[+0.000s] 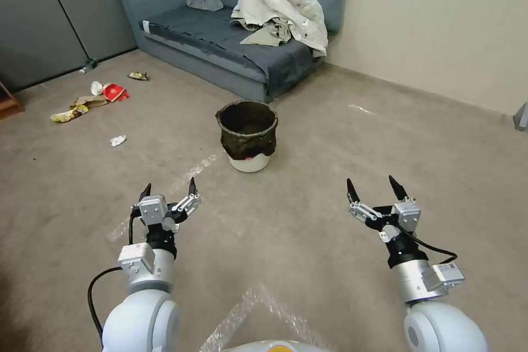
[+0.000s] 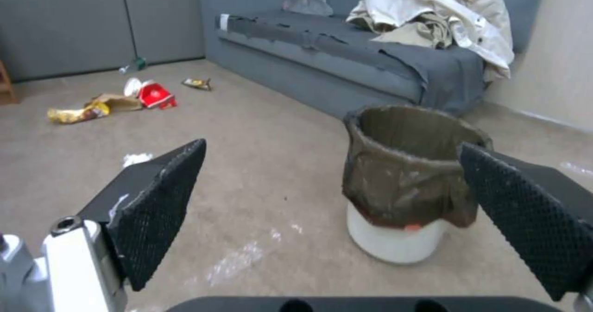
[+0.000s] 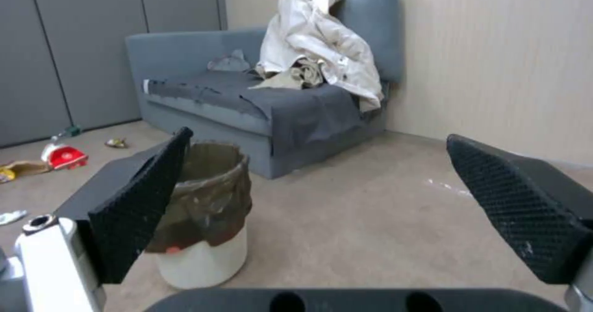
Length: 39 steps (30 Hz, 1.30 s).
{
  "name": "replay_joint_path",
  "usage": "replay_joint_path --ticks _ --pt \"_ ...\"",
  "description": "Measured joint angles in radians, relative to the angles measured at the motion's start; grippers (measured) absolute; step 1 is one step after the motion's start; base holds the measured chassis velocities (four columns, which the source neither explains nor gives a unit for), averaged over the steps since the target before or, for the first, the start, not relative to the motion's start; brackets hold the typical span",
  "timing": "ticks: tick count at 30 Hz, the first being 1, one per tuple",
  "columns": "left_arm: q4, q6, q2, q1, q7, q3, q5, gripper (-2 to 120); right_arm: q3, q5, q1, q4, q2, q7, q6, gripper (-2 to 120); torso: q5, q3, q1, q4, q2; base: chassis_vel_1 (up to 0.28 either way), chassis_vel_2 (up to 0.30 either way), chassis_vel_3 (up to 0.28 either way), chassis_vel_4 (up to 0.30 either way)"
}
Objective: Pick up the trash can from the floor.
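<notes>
Head view. The can (image 1: 247, 135) stands upright on the floor (image 1: 308, 231), ahead of the robot and just in front of the sofa (image 1: 231, 38), its dark bag folded over the rim and hanging down most of the wall. The left gripper (image 1: 168, 188) and the right gripper (image 1: 374, 187) hover on either side of the centre line, both short of the can and apart from it, fingers spread and holding nothing. Litter (image 1: 91, 100) lies well to the left.

Left wrist view. The can (image 2: 405, 187) appears between the spread pads (image 2: 162, 210), nearer one of them, with a white base and a small red mark below the bag's hem. Risk: a finger closing on the loose bag rather than the rim would likely pull the liner free and leave the can standing.

Right wrist view. The can (image 3: 204, 219) sits off to one side, partly behind one pad (image 3: 139, 214); the other pad (image 3: 519, 210) faces bare carpet. Risk: this arm is poorly lined up, so a straight advance would probably strike the wall from outside and tip or slide the light can towards the sofa. A grip across the smooth tapered wall may also slip. Which arm is meant to take the can cannot be judged.
</notes>
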Motion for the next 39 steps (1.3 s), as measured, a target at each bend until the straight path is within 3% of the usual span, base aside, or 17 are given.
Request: replay_joint_path --ticks 39 --pt "0.042 0.007 0.013 -0.047 -0.016 -0.008 -0.012 100 -0.017 -0.003 0.026 -0.021 0.006 -0.013 0.009 100 0.0002 0.0 0.0 0.0 0.0 -0.177 0.18 0.182 -0.179"
